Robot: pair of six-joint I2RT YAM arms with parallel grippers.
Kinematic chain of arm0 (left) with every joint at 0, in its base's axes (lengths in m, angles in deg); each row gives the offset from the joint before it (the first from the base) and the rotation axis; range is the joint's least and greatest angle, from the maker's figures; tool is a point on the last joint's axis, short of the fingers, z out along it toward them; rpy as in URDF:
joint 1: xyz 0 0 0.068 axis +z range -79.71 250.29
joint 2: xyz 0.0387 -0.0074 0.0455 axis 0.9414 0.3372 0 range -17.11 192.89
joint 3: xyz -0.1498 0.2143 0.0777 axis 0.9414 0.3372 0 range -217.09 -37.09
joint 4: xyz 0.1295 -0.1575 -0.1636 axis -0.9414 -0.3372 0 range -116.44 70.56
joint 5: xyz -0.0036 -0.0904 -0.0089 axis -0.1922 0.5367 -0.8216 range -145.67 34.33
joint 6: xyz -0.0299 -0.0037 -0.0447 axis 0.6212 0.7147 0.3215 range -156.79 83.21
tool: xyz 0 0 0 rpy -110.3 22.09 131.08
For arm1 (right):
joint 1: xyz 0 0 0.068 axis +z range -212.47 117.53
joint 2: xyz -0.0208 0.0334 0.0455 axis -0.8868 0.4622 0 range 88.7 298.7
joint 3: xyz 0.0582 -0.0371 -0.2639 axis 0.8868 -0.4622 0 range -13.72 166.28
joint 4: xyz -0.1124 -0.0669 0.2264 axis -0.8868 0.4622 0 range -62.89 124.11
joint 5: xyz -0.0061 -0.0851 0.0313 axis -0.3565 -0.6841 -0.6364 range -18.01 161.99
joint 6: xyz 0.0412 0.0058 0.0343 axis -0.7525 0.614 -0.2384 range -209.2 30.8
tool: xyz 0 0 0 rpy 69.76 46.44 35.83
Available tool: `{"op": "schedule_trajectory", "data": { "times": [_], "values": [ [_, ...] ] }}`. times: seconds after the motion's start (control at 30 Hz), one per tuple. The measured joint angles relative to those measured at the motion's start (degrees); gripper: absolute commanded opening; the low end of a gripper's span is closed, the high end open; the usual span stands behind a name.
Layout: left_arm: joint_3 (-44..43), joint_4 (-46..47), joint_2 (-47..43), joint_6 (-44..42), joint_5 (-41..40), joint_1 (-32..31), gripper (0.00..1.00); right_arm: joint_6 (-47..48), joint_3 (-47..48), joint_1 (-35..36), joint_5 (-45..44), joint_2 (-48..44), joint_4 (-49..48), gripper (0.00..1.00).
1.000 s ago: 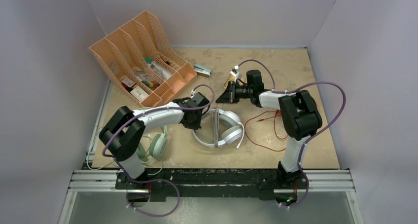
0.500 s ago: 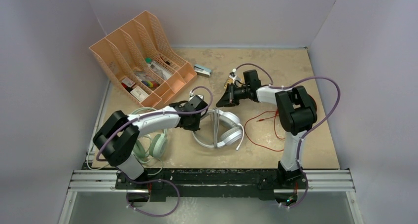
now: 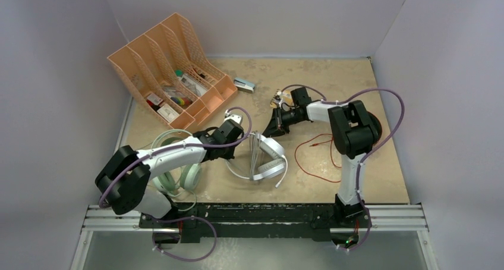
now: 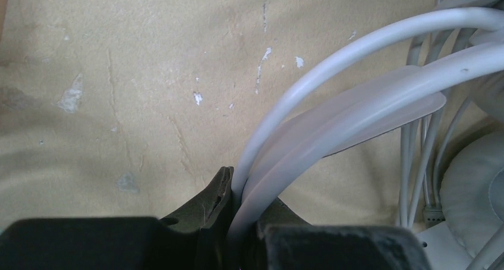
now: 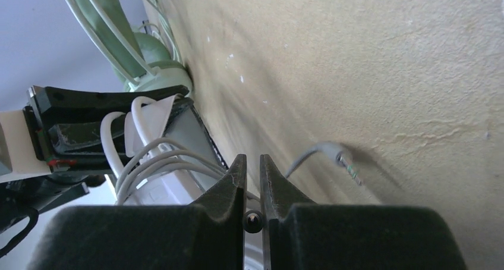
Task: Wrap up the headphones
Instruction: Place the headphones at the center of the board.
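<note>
The white headphones [image 3: 265, 163] lie mid-table with grey cord turns running across the band. My left gripper [image 3: 233, 148] is shut on their headband [image 4: 356, 100], which rises from between the black fingers [image 4: 217, 201]. My right gripper [image 3: 275, 129] hovers just behind them, jaws nearly together on the thin grey cord; its plug end [image 5: 347, 162] rests on the table beyond the fingertips [image 5: 238, 169]. The mint-green headphones [image 3: 178, 176] lie at the near left under the left arm. A red cord [image 3: 315, 158] loops on the table at the right; its headset is hidden.
A peach file organizer [image 3: 172, 65] with small items stands at the back left. A blue-grey stapler [image 3: 243, 84] lies beside it. A small yellowish object [image 3: 277, 96] sits behind the right wrist. Walls close in both sides and the back.
The left arm has swung leftward, drawing the white headphones slightly left and nearer. The right gripper has shifted a little nearer and lower, with the cord still in it.
</note>
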Motion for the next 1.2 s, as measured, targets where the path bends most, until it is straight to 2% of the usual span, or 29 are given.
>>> {"op": "schedule_trajectory", "data": {
  "times": [0.13, 0.3, 0.5, 0.6, 0.7, 0.9, 0.93, 1.03, 1.2],
  "values": [
    [0.0, 1.8, 0.8, 0.0, 0.0, 0.0, 0.00, 1.7, 1.9, 0.4, 0.8, 3.4, 2.8, 0.15],
    [-0.7, 2.1, 2.8, 0.3, 0.0, -0.1, 0.00, 3.0, 2.6, 0.5, -0.6, 3.7, 6.5, 0.46],
    [-3.7, 0.0, 6.6, 1.5, 0.0, 0.0, 0.01, 5.9, 7.1, 0.4, -5.1, 3.0, 11.8, 0.71],
    [-4.0, -0.5, 7.3, 2.1, 0.0, 0.0, 0.09, 7.6, 8.7, 0.2, -10.1, 1.7, 14.7, 0.80],
    [-4.0, -1.0, 7.3, 2.9, 0.0, 0.0, 0.22, 9.9, 9.0, -0.3, -16.4, -1.0, 17.6, 0.88],
    [-4.7, -1.9, 7.3, 3.5, 0.0, -0.1, 0.41, 13.2, 9.0, -3.5, -29.9, -8.1, 21.6, 0.99],
    [-5.1, -1.9, 7.3, 3.5, -0.1, -0.1, 0.42, 13.6, 9.0, -4.0, -32.1, -9.4, 21.9, 0.99],
    [-6.4, -2.8, 7.3, 3.3, -0.9, -0.1, 0.58, 14.7, 9.1, -5.0, -36.9, -12.5, 23.1, 0.99],
    [-9.4, -4.6, 6.6, 3.2, -2.5, -0.1, 0.69, 16.1, 9.0, -4.9, -42.7, -16.7, 24.3, 0.99]
  ]
}}
